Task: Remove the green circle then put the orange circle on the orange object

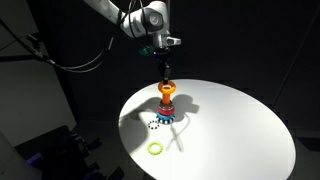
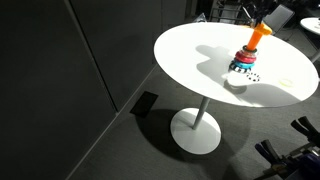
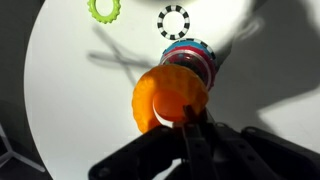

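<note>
My gripper [image 3: 190, 125] is shut on the rim of the thick orange circle [image 3: 168, 95] and holds it right over the top of the small multicoloured stacking tower [image 3: 192, 58]. In both exterior views the orange circle [image 1: 166, 89] [image 2: 257, 36] sits at the tower's top [image 1: 166, 108] [image 2: 243, 66], below the gripper [image 1: 163, 68]. The tower's orange object shows below the circle. The thin green circle [image 1: 155, 149] [image 3: 104, 9] lies flat on the table, apart from the tower.
A black-and-white ring [image 1: 154, 125] [image 3: 173, 21] [image 2: 252, 77] lies on the table beside the tower's base. The round white table [image 1: 240, 130] [image 2: 190, 50] stands on a single pedestal, with dark floor all round it.
</note>
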Available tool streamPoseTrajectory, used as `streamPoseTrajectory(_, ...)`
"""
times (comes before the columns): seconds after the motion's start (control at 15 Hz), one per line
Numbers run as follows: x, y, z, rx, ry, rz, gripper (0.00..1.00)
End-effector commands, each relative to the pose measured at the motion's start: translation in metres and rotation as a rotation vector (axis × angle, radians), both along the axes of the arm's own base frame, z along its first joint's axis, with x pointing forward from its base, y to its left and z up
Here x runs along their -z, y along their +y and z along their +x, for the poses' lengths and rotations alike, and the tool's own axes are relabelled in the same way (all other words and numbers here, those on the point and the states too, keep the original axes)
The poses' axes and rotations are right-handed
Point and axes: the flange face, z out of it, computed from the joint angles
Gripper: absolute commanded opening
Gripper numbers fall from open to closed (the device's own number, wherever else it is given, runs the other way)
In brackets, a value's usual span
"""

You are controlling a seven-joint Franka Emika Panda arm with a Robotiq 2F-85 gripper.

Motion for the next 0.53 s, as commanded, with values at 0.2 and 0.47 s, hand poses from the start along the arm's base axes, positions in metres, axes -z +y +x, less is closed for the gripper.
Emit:
streamPoseTrajectory(0.2, 0.0045, -0.0033, 0.0068, 0.018, 0.04, -0.069, 0.04)
streamPoseTrajectory(0.47, 0.0079, -0.0041, 0.0078, 0.013, 0.048, -0.076, 0.07)
